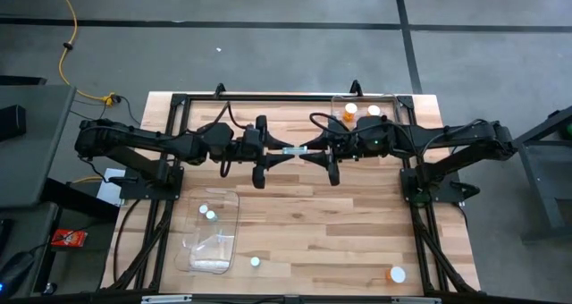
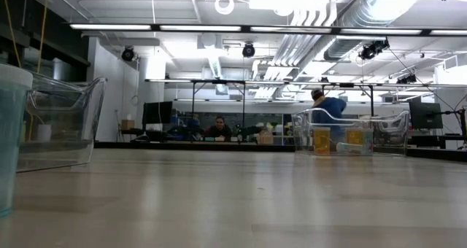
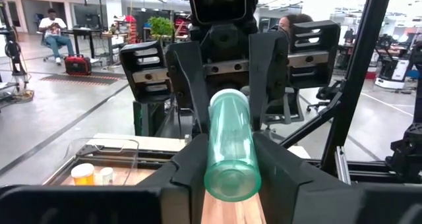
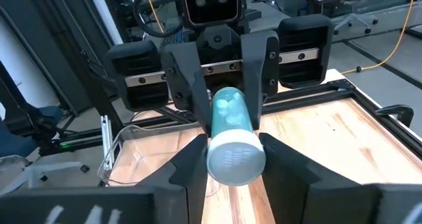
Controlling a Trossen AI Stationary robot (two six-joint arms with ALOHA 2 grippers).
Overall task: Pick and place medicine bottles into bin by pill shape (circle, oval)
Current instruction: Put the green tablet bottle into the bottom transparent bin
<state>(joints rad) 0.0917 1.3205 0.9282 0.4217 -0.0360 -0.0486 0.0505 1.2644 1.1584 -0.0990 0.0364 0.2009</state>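
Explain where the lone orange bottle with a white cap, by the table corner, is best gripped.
Grip the orange bottle across its round body, just under the white cap, coming straight down from above. It seems to stand upright, cap up, with bare table around it, so the fingers can close from any side.

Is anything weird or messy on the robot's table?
One thing: a pale teal bottle hangs sideways in mid-air over the table, pinched at both ends by the left gripper and right gripper. Two bottles, one white-capped and one orange, sit loose outside both bins. Nothing looks spilled or broken.
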